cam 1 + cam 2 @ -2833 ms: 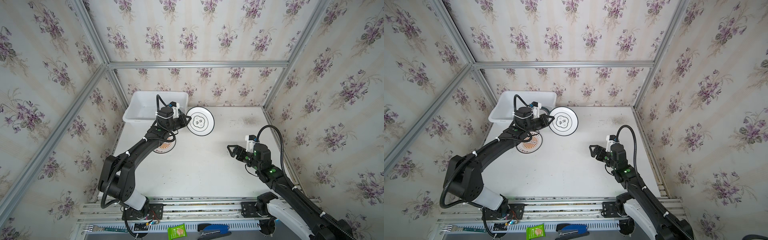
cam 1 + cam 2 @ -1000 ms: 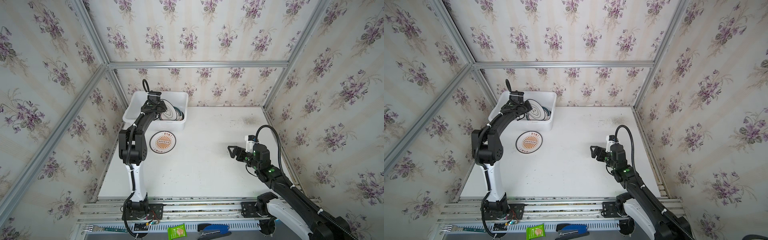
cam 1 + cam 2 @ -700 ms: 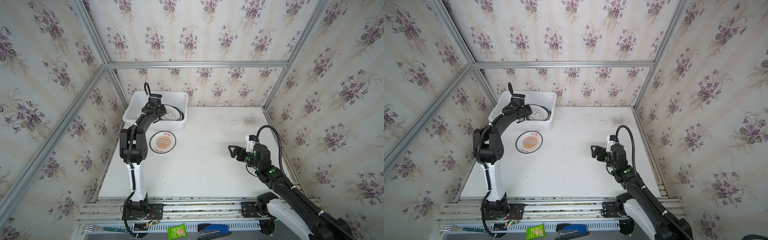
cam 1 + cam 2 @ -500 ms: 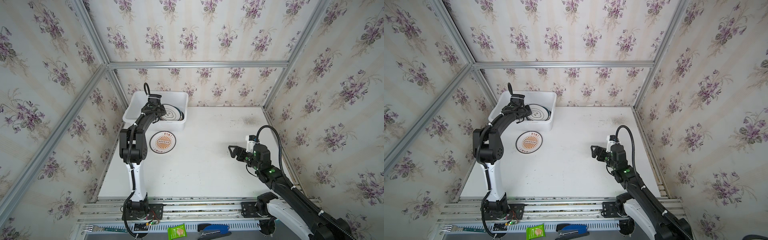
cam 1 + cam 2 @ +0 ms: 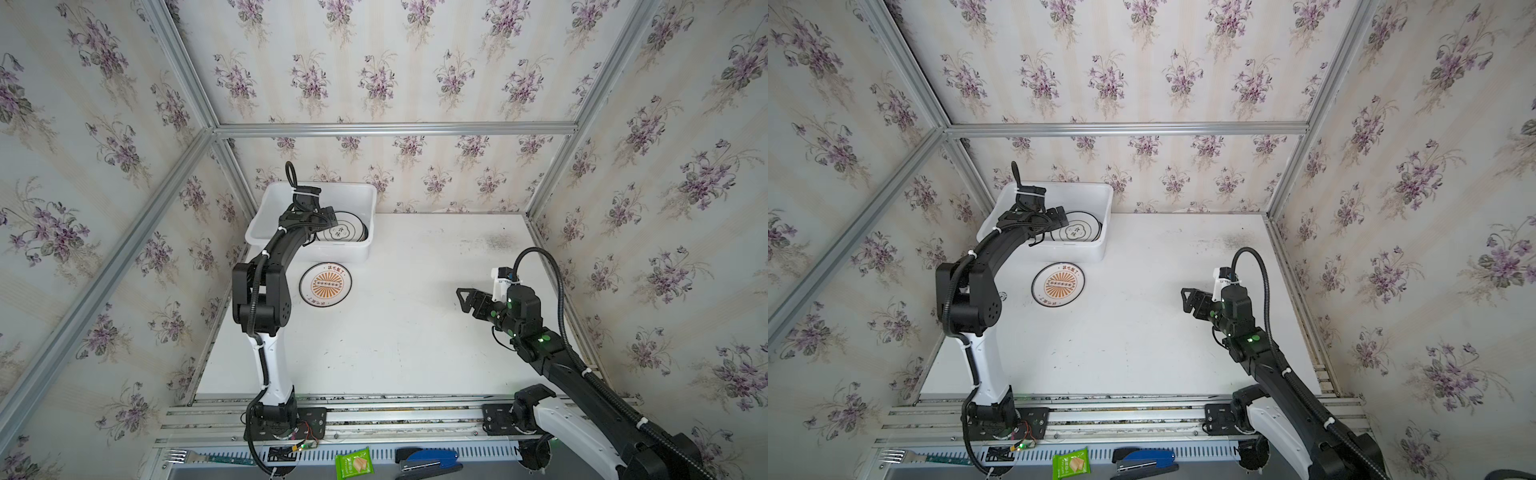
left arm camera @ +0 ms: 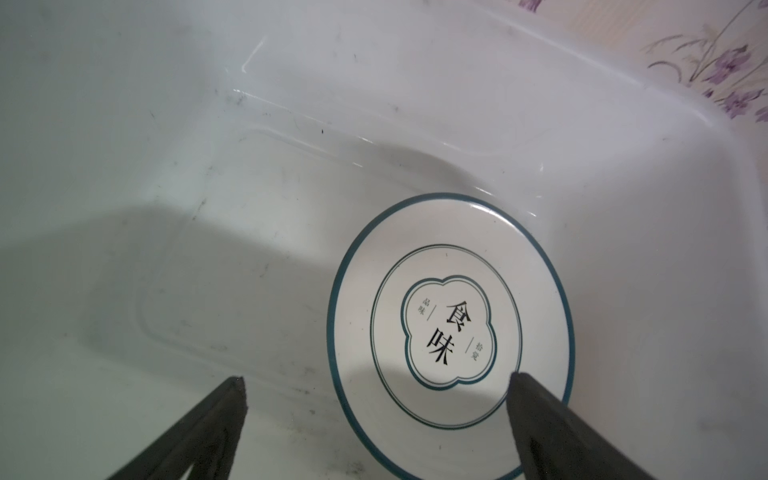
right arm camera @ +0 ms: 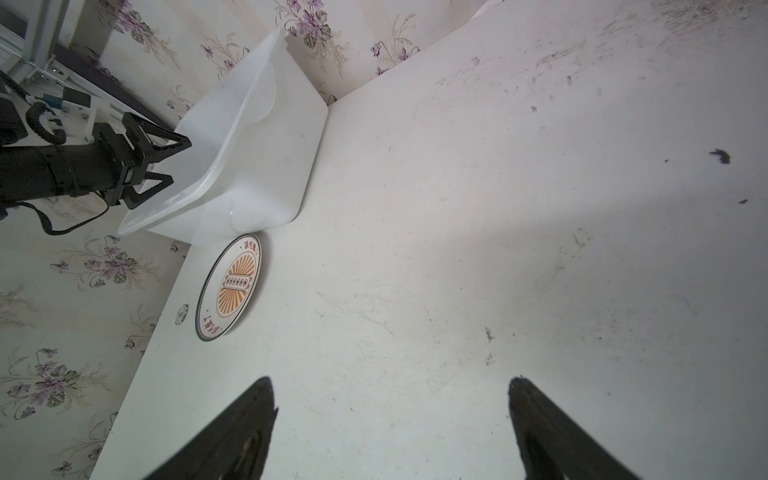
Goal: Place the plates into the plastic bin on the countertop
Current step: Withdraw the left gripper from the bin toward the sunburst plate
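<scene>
The white plastic bin stands at the back left of the countertop. A white plate with teal bands lies flat on the bin's floor. My left gripper hangs open just above that plate's edge, holding nothing. An orange sunburst plate lies on the countertop in front of the bin. My right gripper stands open and empty above bare countertop at the right.
Aluminium frame rails and flowered walls close in the countertop on three sides. On the front rail lie a fork, a green packet and a blue stapler. Dark scuffs mark the back right of the countertop.
My left gripper carried the teal-banded plate into the bin, then opened and let it go; the plate now lies flat there. The right arm has not moved.
</scene>
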Robot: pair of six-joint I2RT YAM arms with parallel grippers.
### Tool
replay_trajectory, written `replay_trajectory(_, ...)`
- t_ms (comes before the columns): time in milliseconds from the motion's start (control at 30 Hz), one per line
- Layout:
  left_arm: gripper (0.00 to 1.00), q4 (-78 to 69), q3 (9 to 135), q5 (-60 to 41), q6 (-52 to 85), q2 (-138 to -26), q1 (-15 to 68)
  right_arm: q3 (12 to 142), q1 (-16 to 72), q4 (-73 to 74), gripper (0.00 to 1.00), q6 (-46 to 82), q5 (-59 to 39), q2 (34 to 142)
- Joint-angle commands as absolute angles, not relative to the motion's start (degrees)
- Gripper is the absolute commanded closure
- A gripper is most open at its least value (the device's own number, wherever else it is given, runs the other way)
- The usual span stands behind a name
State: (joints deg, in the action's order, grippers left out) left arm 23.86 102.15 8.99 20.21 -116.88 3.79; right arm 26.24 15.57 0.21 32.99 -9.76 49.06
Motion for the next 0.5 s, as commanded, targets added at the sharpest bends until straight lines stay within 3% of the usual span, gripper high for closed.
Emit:
replay_trajectory(0, 0.01, 23.4, 100.0, 12.1, 20.0, -113.4, 3.8, 28.8, 15.5, 0.6, 0.1, 32.0, -9.2, 50.5)
replay_trajectory(233, 0.01, 19.1, 87.0, 13.8, 22.9, -101.5, 3.8, 32.9, 15.2, 2.0, 0.1, 31.7, -11.4, 55.5)
replay_trajectory(467, 0.01, 14.6, 63.5, 16.5, 26.7, -82.4, 3.8, 37.4, 14.7, 2.2, 0.1, 31.7, -16.4, 59.0)
